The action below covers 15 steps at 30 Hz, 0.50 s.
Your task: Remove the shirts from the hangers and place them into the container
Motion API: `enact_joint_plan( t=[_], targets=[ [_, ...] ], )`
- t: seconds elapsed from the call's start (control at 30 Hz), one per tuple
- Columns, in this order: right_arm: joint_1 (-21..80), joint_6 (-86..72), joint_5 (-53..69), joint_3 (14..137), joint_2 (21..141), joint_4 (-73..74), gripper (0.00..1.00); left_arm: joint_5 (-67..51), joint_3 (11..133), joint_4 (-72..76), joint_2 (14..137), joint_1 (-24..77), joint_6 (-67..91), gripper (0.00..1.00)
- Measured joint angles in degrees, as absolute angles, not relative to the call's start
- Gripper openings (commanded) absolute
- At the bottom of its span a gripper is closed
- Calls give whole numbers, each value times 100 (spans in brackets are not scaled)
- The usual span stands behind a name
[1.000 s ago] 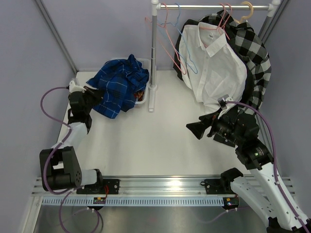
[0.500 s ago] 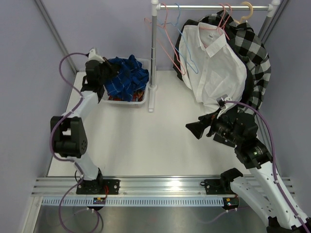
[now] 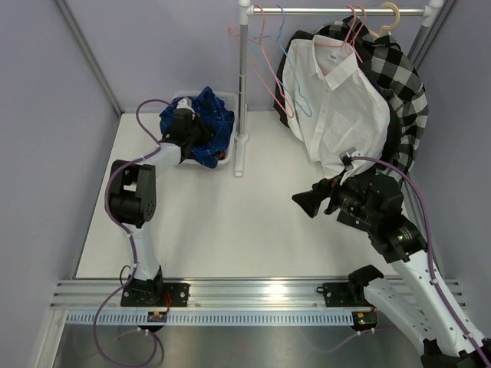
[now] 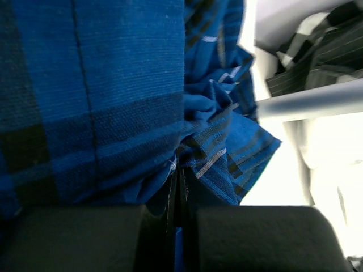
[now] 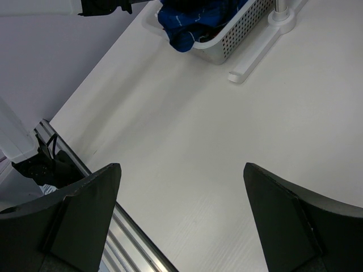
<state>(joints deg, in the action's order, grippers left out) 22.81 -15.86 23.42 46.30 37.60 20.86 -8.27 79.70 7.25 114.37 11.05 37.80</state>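
Your left gripper (image 3: 186, 129) has its jaws pressed together, pinching the blue shirt (image 3: 209, 123), which lies bunched in the white basket (image 3: 227, 97). Your right gripper (image 3: 308, 204) hangs over the table (image 3: 230, 222), jaws spread wide, holding nothing.

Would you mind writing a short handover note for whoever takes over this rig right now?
Left gripper: shut on the blue shirt, which is bunched in the basket.
Right gripper: open, empty, above the table just below the white shirt.
Done: blue shirt off its hanger; empty hangers on the rail.
Left: release the blue shirt; the white shirt and checked shirt hang on hangers on the rail.
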Motion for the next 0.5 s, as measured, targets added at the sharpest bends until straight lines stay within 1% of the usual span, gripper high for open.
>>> enact_joint_plan(
  t=[0.2,0.5],
  targets=[
    [2281,-1586,2342,4628,3789,2086,99,-421,7992,513,11439,1247,3721,0],
    [2281,-1586,2342,4626,3789,2086,99,-226,8573,-106,11810,1343,3461,0]
  ],
)
